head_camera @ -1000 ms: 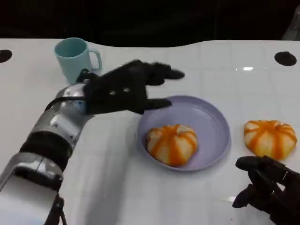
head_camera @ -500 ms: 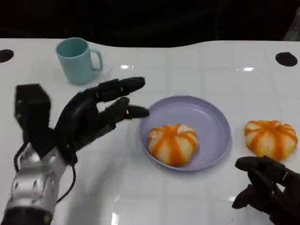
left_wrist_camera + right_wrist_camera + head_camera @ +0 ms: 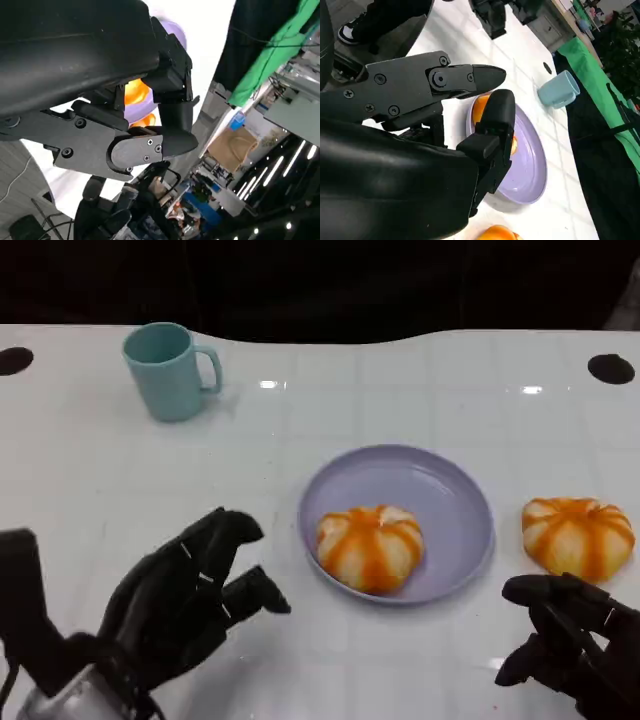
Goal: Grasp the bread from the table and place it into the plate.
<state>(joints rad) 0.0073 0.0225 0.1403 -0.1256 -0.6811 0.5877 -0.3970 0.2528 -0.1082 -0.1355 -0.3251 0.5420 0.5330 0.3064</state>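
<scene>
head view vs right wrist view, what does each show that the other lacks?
Head view alone: the left hand, nearly closed and empty, above the table beside the plate, and the whole second bread lying on the table outside the plate. Right wrist view alone: a green cloth past the table edge and a shoe on the floor. Both: the purple plate with a bread in it, the teal mug, and the right hand, empty.
</scene>
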